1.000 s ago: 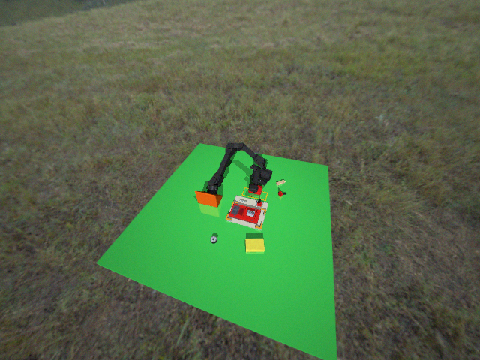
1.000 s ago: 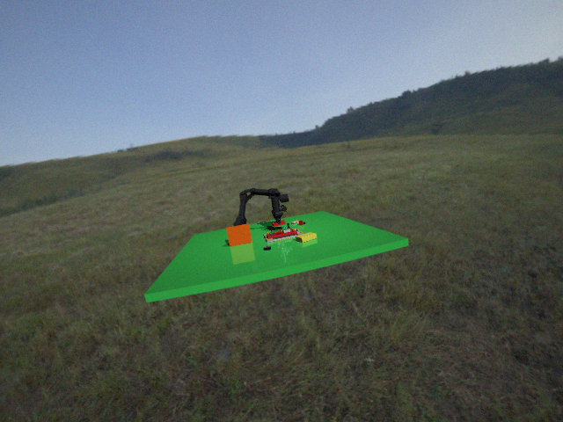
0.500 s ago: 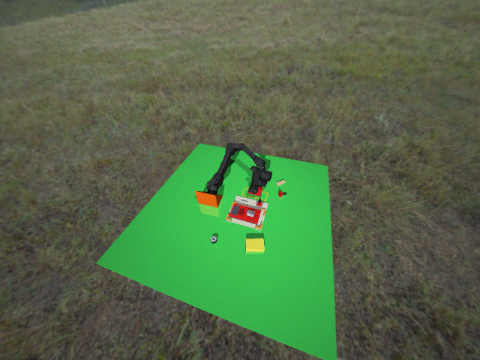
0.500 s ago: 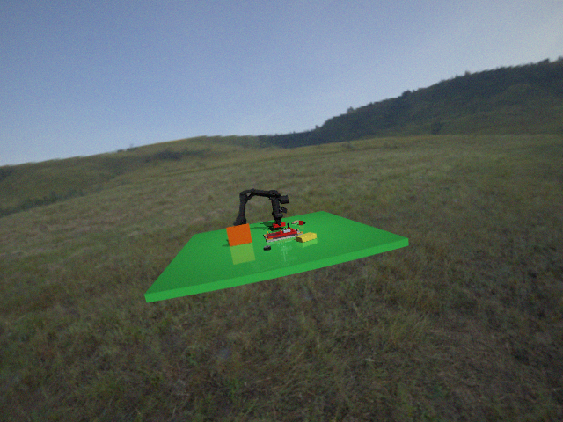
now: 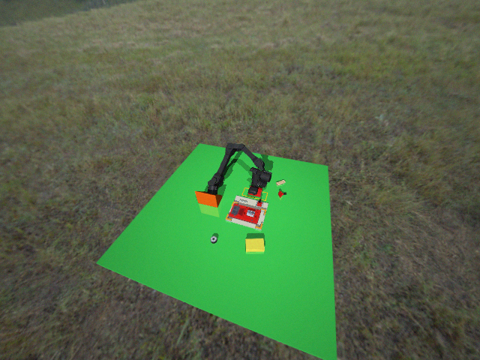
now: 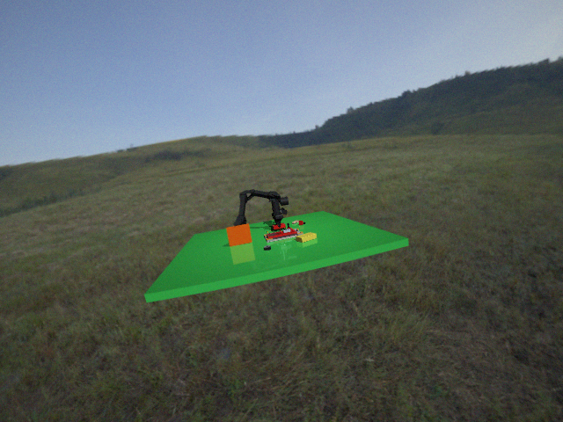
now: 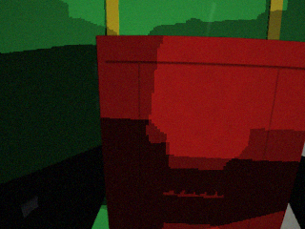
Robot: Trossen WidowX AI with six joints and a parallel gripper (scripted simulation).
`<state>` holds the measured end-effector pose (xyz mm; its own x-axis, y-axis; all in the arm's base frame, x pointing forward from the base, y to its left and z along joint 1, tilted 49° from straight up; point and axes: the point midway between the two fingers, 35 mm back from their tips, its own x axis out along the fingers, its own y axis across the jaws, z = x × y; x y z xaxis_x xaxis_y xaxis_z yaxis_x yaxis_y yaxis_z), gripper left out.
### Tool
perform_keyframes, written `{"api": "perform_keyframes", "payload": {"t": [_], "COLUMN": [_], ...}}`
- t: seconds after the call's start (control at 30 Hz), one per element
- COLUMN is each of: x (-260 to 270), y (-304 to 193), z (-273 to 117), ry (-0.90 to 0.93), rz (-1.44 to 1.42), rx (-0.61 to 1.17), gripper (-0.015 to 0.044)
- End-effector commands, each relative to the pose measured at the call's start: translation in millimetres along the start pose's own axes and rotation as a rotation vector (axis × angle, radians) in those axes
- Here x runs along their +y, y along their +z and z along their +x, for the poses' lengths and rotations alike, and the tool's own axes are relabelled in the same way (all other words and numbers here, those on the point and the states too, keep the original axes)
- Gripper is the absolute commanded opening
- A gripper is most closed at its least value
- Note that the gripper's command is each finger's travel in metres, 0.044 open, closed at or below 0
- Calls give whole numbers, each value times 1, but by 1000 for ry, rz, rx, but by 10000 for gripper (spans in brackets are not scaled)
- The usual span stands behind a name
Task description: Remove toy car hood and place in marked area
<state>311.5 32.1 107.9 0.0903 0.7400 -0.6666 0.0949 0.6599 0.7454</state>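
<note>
Hood (image 7: 197,153) clamped flat (long axis indiscernible) over marked area (image 7: 112,0).

1. An open grassy hillside outdoors: rough olive-brown grass (image 5: 116,97) surrounds everything on all sides.
2. A dark wooded ridge (image 6: 454,104) rises under a dusky blue-grey sky (image 6: 181,54).
3. A flat bright green slab surface (image 6: 354,240) lies directly on the grass, its edges and corners bare.
</note>
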Motion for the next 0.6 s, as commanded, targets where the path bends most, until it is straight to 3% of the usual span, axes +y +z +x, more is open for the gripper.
{"api": "perform_keyframes", "payload": {"t": [0.0,0.57], "x": [2,2], "y": [-1,-1], "z": [2,10], "ry": [5,5], "rz": [0,0], "rx": [-3,-3], "gripper": [0,0]}}
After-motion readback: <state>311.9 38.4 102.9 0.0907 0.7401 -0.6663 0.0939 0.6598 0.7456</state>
